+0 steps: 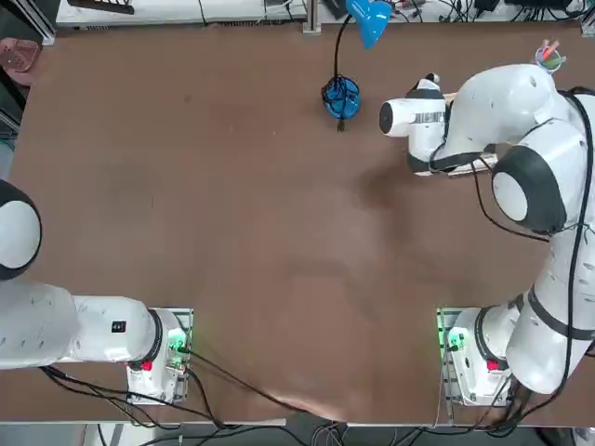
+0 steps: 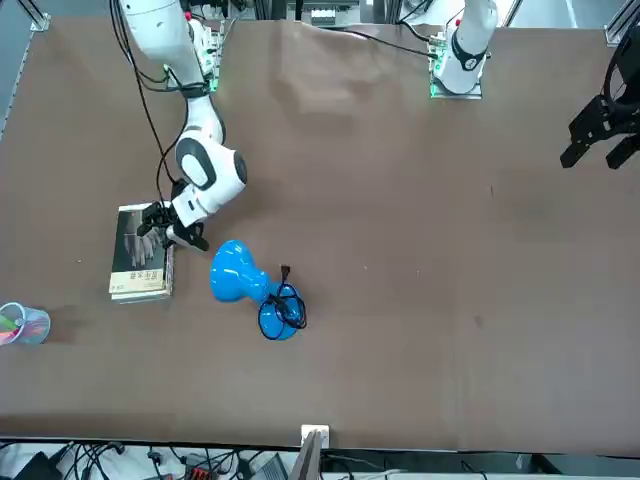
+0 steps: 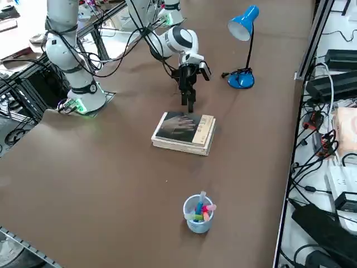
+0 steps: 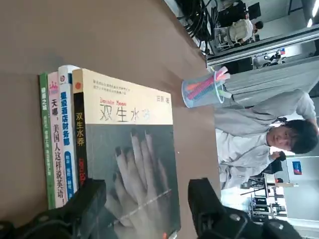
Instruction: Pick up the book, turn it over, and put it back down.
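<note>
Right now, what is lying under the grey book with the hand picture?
Under the book lie three more books, spines showing. Their covers are hidden. The open right gripper hangs above the top cover.

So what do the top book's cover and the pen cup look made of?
The top book: paper cover, apparently glossy, with printed hand image and light sheen. The pen cup: translucent bluish plastic, probably; the pens show through its wall.
</note>
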`<action>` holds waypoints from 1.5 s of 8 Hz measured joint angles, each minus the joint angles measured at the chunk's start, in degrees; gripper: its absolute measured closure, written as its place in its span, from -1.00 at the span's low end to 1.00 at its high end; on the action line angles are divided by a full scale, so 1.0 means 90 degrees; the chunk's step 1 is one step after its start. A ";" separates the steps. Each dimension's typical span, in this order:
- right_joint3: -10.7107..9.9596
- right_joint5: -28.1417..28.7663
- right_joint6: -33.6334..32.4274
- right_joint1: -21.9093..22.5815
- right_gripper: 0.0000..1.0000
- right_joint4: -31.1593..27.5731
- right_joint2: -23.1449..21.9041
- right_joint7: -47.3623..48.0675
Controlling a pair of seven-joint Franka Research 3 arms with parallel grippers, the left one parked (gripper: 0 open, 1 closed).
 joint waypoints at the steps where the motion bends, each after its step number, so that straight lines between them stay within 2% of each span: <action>1: 0.0000 0.0000 0.0018 -0.0013 -0.99 0.0004 -0.0077 -0.0001; 3: -0.0005 0.0348 0.0087 -0.0102 -0.99 0.0041 -0.0476 -0.0376; 7: -0.0066 0.2603 -0.0050 -0.0255 -0.99 0.0688 -0.1741 -0.2803; 10: -0.0090 0.4313 -0.1038 -0.0698 -0.99 0.1545 -0.2532 -0.5260; 12: -0.0103 0.5657 -0.1824 -0.1214 -0.99 0.2336 -0.2748 -0.6728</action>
